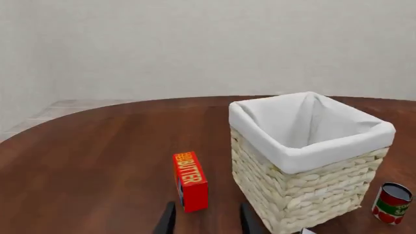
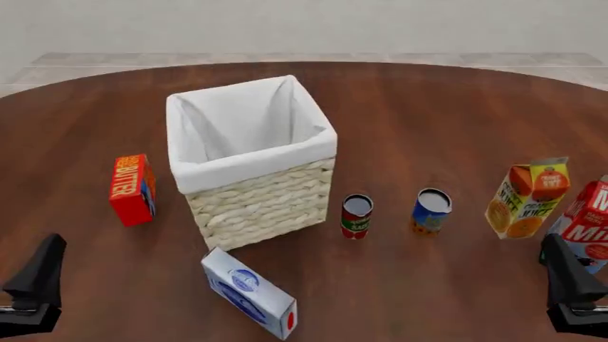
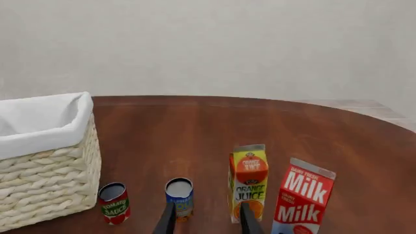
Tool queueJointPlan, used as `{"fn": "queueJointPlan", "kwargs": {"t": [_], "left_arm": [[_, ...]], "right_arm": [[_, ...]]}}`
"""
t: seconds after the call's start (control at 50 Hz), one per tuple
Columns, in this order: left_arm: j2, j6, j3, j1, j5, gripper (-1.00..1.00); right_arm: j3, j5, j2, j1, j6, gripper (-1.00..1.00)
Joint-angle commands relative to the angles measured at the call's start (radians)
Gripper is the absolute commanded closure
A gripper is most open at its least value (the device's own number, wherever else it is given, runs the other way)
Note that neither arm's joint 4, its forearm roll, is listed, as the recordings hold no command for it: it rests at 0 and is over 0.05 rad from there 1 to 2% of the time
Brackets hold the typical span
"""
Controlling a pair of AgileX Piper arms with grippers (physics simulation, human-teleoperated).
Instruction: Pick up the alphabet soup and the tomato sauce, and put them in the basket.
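Cans, cartons, basket on table

On the round brown desk you have the wicker basket left of centre, upright, its white liner folded over the rim. Just right of it stands the tomato sauce can, close to the basket wall but apart from it. The alphabet soup can stands further right, a gap between the two cans. Right again: an orange juice carton, then a milk carton at the edge. A red butter box stands left of the basket. A white-and-blue box lies in front of it. Your left claw and right claw sit at the near corners, well apart from everything but the juice and milk cartons.
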Motion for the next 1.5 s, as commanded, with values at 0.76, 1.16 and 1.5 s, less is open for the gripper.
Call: {"fn": "queueJointPlan", "kwargs": {"t": [0.76, 1.16, 1.5], "left_arm": [[0.006, 0.0, -0.003, 0.0, -0.001, -1.0], [0.005, 0.0, -0.003, 0.0, -0.001, -1.0], [0.006, 0.0, -0.003, 0.0, -0.001, -1.0]], "right_arm": [[-0.079, 0.012, 0.065, 0.05, -0.047, -1.0], [-0.172, 0.009, 0.188, 0.141, -0.018, -1.0], [-0.228, -0.076, 0.371, 0.224, -0.021, -1.0]]}}
